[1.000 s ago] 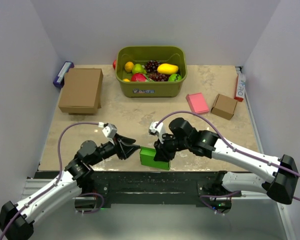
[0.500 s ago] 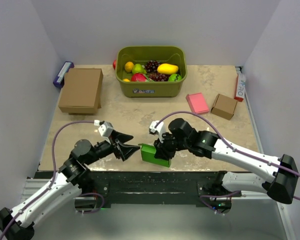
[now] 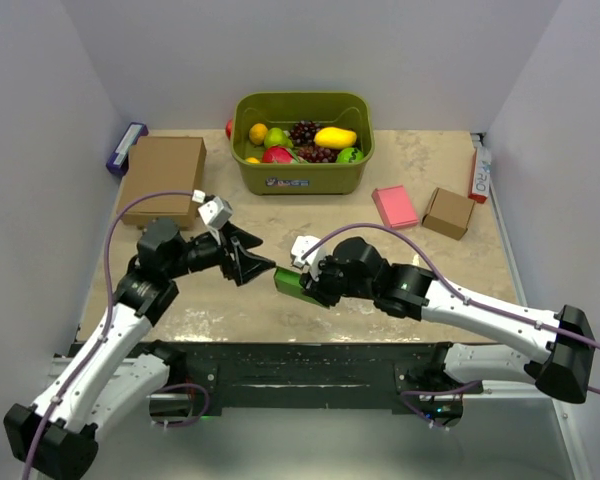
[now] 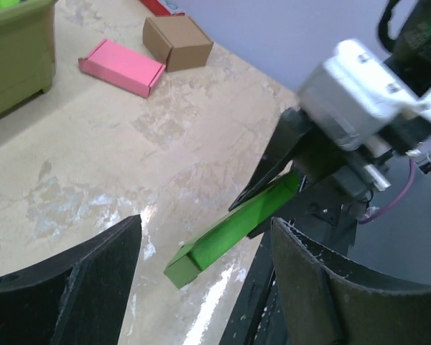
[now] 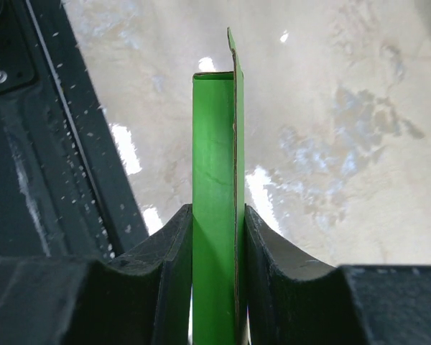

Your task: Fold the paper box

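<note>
Left gripper [image 3: 258, 260] pulled back — right wrist shows paper box [image 5: 214, 180] pinched.

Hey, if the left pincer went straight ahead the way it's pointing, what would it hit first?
Most likely the free end of the paper box, which the right pincer holds up just ahead of the open left pincer. Exact depth is hard to judge.

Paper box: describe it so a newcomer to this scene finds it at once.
Look at the near edge of the table, in front of the olive fruit tub. The paper box is clamped in the right gripper. It is bright green and thin, unlike the pink box and brown boxes farther back.
</note>
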Controlling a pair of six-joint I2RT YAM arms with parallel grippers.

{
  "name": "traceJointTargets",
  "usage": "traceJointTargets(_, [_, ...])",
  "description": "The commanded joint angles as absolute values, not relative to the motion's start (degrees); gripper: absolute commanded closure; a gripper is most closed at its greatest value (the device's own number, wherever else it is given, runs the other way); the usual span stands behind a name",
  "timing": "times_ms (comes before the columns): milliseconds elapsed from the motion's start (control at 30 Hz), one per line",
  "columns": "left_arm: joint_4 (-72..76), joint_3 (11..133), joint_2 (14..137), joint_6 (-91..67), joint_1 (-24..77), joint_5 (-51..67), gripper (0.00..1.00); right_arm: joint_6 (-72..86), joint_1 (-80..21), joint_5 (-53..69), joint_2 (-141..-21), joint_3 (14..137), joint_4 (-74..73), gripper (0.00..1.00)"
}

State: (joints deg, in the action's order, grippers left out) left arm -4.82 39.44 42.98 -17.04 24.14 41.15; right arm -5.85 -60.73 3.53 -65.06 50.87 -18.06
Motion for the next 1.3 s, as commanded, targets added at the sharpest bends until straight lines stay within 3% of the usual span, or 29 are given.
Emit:
traceJointTargets(0, [-1.24, 40.79, 47.19, -11.88, 16.80, 58.76, 0.23, -11.16, -60.91, 0.44, -64.68, 53.00, -11.87, 0.77])
traceJointTargets(233, [-1.31, 39.46, 51.41, -5.55, 14.77, 59.68, 0.27, -10.81, -60.38, 1.93, -65.83, 53.00, -11.95, 0.76])
traceJointTargets(567, [-2.64, 38.15, 53.79, -2.46, 14.94, 60.73, 0.42, -10.02, -59.33, 4.22, -66.71, 53.79, -12.74, 0.76])
traceJointTargets(933, [-6.41, 38.41, 55.11, -0.27, 19.06, 55.02, 0.53, -9.58, -58.10, 5.97, -66.36, 54.05, -12.66, 0.76])
traceJointTargets(1267, [-3.87, 38.06, 51.86, -0.61, 19.16, 48.61, 0.55, -9.32, -57.74, 7.29, -67.06, 54.23, -12.57, 0.76])
